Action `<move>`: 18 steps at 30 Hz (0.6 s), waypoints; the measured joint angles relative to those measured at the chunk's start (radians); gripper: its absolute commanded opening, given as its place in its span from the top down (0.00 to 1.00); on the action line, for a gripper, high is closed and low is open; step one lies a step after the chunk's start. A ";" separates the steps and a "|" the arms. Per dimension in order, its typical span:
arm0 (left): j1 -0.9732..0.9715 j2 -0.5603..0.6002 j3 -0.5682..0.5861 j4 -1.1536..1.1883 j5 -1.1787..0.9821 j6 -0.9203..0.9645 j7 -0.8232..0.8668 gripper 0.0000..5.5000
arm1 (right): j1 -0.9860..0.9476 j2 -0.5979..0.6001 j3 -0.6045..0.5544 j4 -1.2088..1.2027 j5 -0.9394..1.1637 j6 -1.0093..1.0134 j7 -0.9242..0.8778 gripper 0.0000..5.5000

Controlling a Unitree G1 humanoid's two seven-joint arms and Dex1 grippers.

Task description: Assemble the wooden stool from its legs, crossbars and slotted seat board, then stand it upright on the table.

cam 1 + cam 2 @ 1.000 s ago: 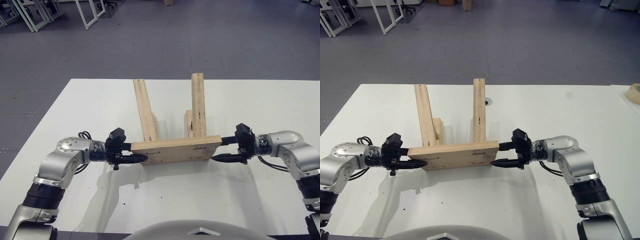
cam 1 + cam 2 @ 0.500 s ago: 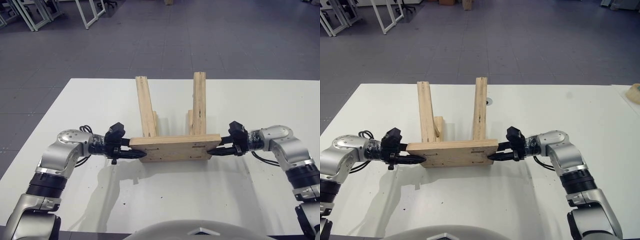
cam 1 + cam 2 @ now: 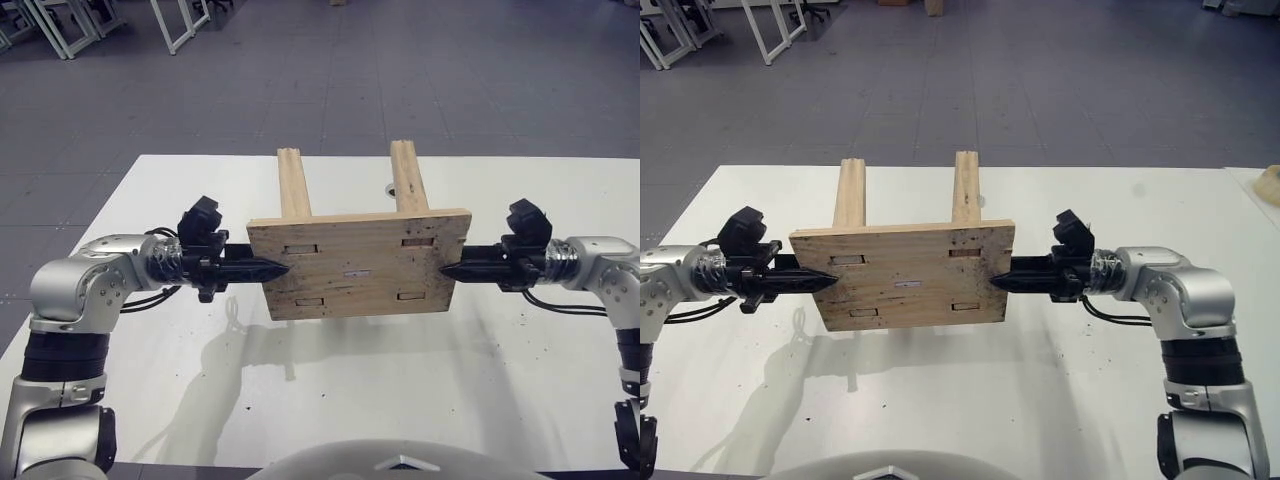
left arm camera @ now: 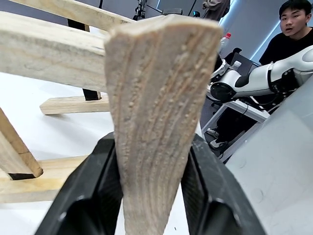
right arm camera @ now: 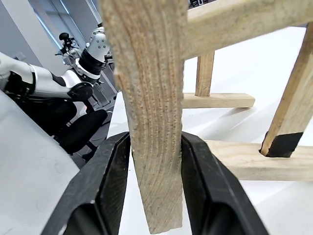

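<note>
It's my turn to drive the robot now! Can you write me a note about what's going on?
Left gripper: shut on the left edge of the seat board.
Right gripper: shut on its right edge.
The board is raised off the table, top facing the robot, legs pointing away.
Done: the parts look joined.
Left: set it upright on its legs, then let go.

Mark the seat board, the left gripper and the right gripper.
seat board (image 3: 358, 264): left eye view, centre of its slotted face.
left gripper (image 3: 276, 268): left eye view, between its fingertips.
right gripper (image 3: 449, 270): left eye view, between its fingertips.
</note>
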 measured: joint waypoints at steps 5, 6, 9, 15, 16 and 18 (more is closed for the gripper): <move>0.013 0.003 0.077 -0.046 -0.140 0.120 0.007 0.76 | 0.062 -0.035 -0.095 -0.114 0.181 0.198 -0.035 0.76; 0.018 0.003 0.093 -0.055 -0.166 0.145 0.011 0.76 | 0.070 -0.040 -0.112 -0.131 0.215 0.228 -0.046 0.76; 0.033 0.008 0.137 -0.092 -0.239 0.219 0.053 0.76 | 0.091 -0.059 -0.160 -0.182 0.299 0.311 -0.092 0.77; 0.031 0.009 0.209 -0.102 -0.433 0.412 0.223 0.76 | 0.054 -0.066 -0.235 -0.134 0.528 0.524 -0.268 0.77; 0.024 -0.004 0.212 -0.077 -0.466 0.442 0.260 0.76 | 0.024 -0.057 -0.238 -0.093 0.567 0.561 -0.314 0.77; -0.006 -0.049 0.220 -0.007 -0.529 0.483 0.354 0.76 | -0.019 -0.021 -0.241 0.003 0.647 0.614 -0.425 0.77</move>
